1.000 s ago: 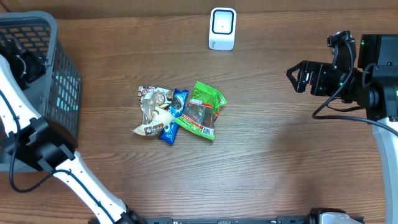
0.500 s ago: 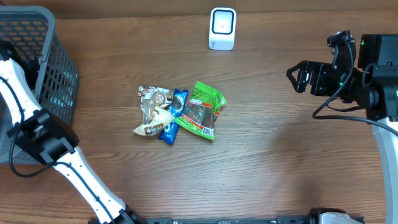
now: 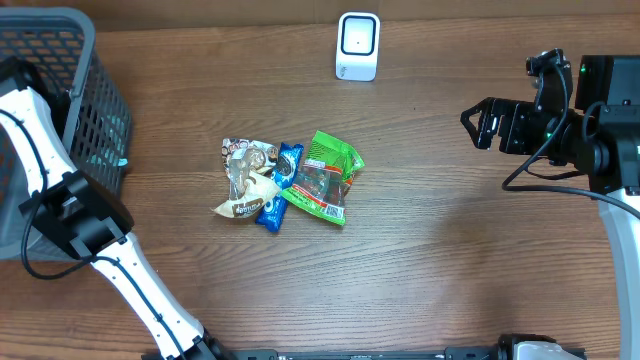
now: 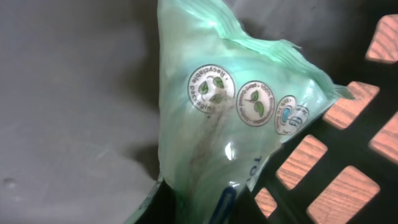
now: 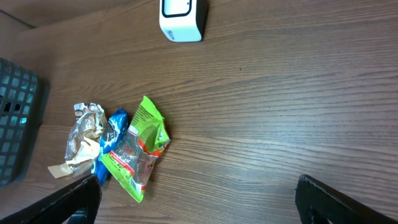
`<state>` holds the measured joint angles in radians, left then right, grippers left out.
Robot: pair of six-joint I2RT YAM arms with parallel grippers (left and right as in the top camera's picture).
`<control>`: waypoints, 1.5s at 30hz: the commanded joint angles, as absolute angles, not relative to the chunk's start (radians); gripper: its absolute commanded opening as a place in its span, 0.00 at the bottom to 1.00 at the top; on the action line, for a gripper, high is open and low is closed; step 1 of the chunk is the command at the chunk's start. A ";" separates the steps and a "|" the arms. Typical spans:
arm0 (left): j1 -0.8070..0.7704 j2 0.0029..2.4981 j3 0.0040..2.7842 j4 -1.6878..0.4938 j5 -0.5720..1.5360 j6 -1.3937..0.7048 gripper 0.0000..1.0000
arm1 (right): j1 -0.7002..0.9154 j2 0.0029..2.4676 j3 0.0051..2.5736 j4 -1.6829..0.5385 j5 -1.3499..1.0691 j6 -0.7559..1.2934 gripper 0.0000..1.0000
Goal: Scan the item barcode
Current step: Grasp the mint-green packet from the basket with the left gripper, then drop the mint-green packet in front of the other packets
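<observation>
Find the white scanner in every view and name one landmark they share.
Overhead: white scanner, top centre.
Right wrist: white scanner at the top edge, left of centre.
Left wrist: not in it; only a pale green packet inside the basket.
Shared landmark: grey basket, overhead's top left, right wrist's left edge, around the packet in left wrist.

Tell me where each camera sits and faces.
Overhead: above table, looking straight down on basket, scanner, packets, left arm, right arm.
Left wrist: inside the basket, facing a pale green bag at its shut left gripper.
Right wrist: angled down at packets; open right gripper, fingertips in bottom corners.
Overhead and right wrist share scanner and packets.
</observation>
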<state>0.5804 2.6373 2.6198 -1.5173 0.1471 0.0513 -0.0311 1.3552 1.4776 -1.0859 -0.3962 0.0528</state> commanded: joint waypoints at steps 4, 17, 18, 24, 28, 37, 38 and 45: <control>0.558 2.653 2.624 -1.578 0.060 -0.043 0.04 | -0.031 1.353 1.498 -1.083 -0.405 0.056 1.00; 0.620 2.231 2.754 -1.670 -0.019 -0.142 0.04 | -0.031 1.353 1.498 -1.082 -0.406 0.056 1.00; 0.620 2.199 2.754 -1.670 -0.027 -0.148 0.04 | -0.031 1.353 1.498 -1.082 -0.406 0.056 1.00; 0.598 1.958 2.754 -1.690 0.012 -0.148 0.04 | -0.031 1.353 1.498 -1.080 -0.406 0.056 1.00; 0.525 1.834 2.754 -1.689 0.115 -0.096 0.04 | -0.031 1.353 1.498 -1.078 -0.405 0.056 1.00; 0.146 1.777 2.620 -1.689 0.237 -0.075 0.04 | -0.031 1.353 1.498 -1.079 -0.405 0.056 1.00; 0.113 1.778 2.583 -1.689 0.236 -0.080 0.04 | -0.031 1.353 1.498 -1.079 -0.405 0.056 1.00; -0.105 1.778 2.109 -1.591 0.270 -0.143 0.04 | -0.031 1.355 1.498 -1.075 -0.405 0.056 1.00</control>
